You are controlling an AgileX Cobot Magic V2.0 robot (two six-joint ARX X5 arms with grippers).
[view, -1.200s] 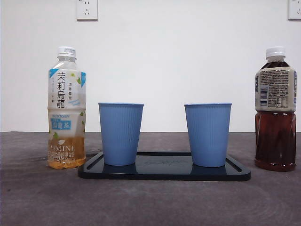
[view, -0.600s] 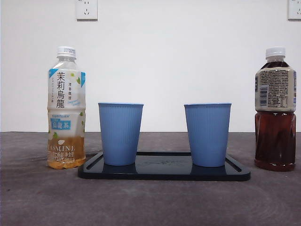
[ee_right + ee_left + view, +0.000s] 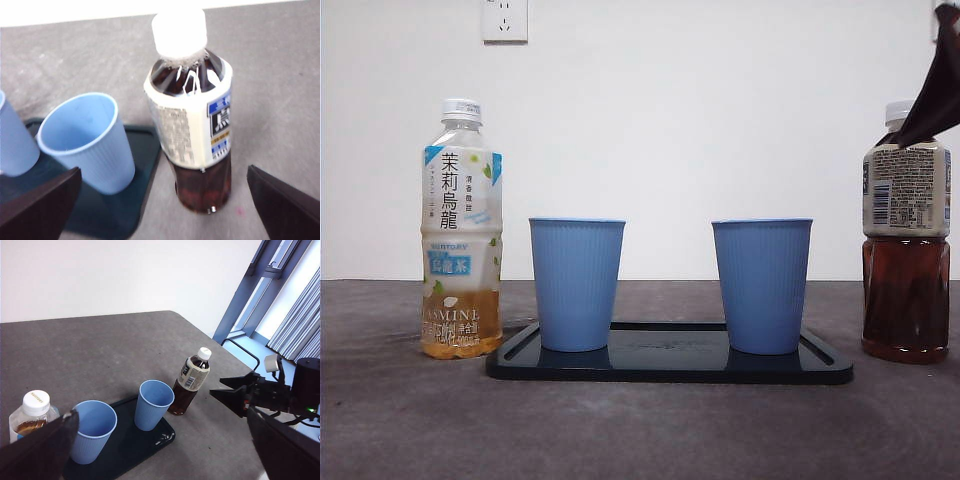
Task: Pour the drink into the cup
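A dark tea bottle (image 3: 906, 240) with a white cap stands upright at the right, beside the tray. My right gripper (image 3: 163, 172) is open, with the bottle (image 3: 192, 115) ahead of its wide jaws, not touched. It shows as a dark tip (image 3: 932, 95) by the bottle's cap in the front view. Two empty blue cups, one on the left (image 3: 576, 283) and one on the right (image 3: 761, 285), stand on a black tray (image 3: 670, 366). A jasmine tea bottle (image 3: 461, 230) stands at the left. My left gripper (image 3: 162, 414) is open and empty, high above the table.
The table's rounded edge (image 3: 200, 335) lies beyond the dark bottle in the left wrist view. A white wall with sockets (image 3: 505, 20) stands behind the table. Bare grey table (image 3: 640, 430) lies in front of the tray.
A dark gripper tip has come into the front view at the top right, beside the dark bottle's cap. Bottles, cups and tray have not moved.
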